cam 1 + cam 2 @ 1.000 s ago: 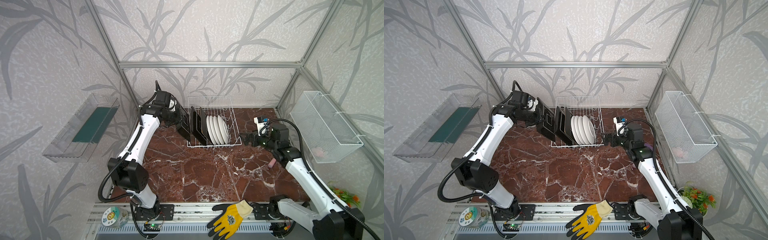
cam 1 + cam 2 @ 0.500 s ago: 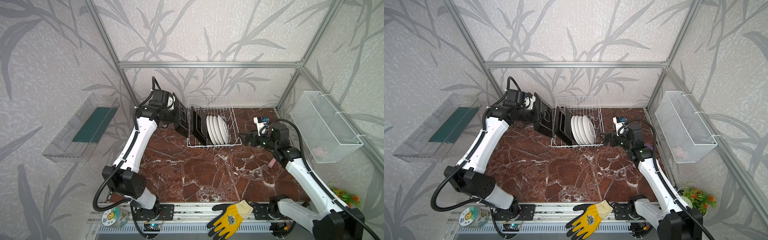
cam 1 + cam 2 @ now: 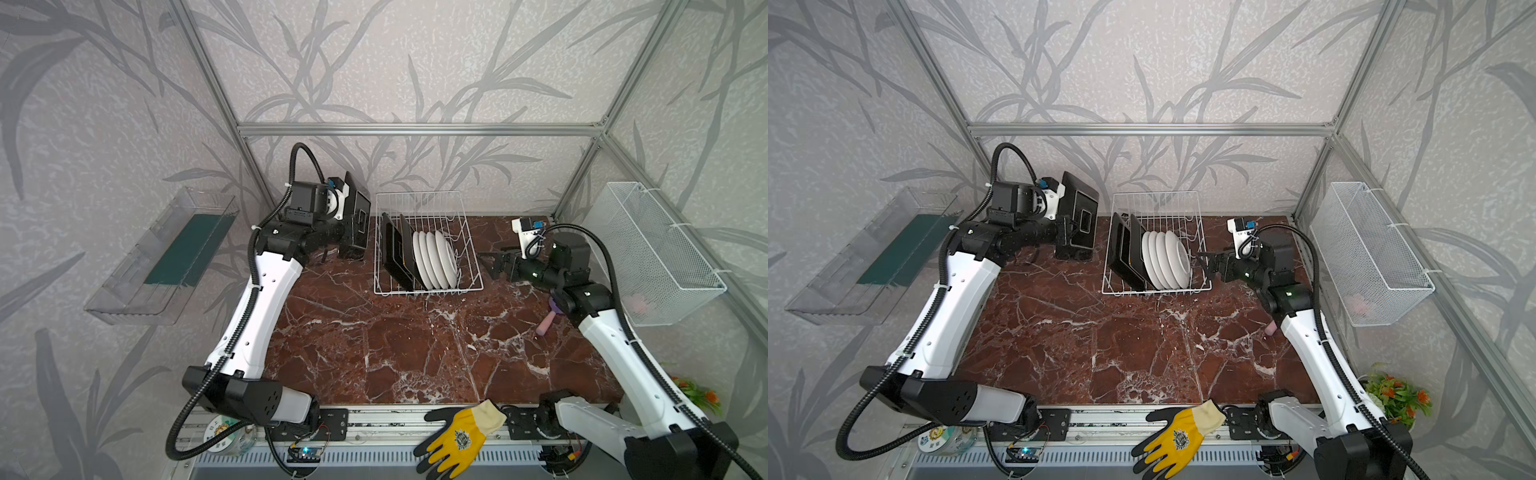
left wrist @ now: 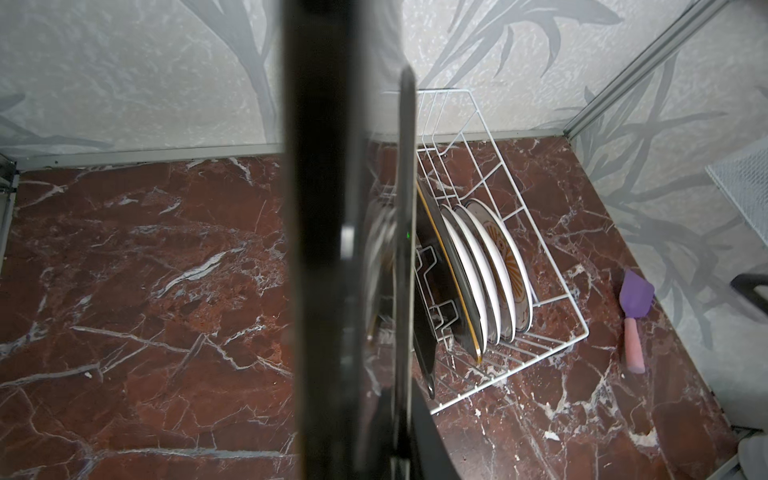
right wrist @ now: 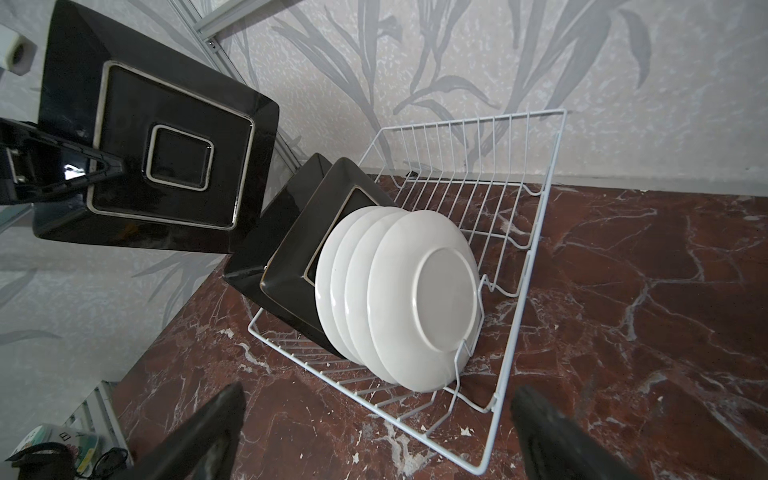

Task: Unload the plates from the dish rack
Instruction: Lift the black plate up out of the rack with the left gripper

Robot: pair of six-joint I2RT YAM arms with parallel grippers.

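Currently your left claw is clamped on the rim of one square plate, which it holds on edge just beside the dish rack and outside it. Two more square plates and four round plates stand upright in the rack on the desk. Your right claw hovers near the rack's other end, jaws wide apart and empty. The plates look like glazed ceramic: rigid, weighty, slick and prone to chipping. Take each by its upper rim, with a pad on either face, and lift straight up.
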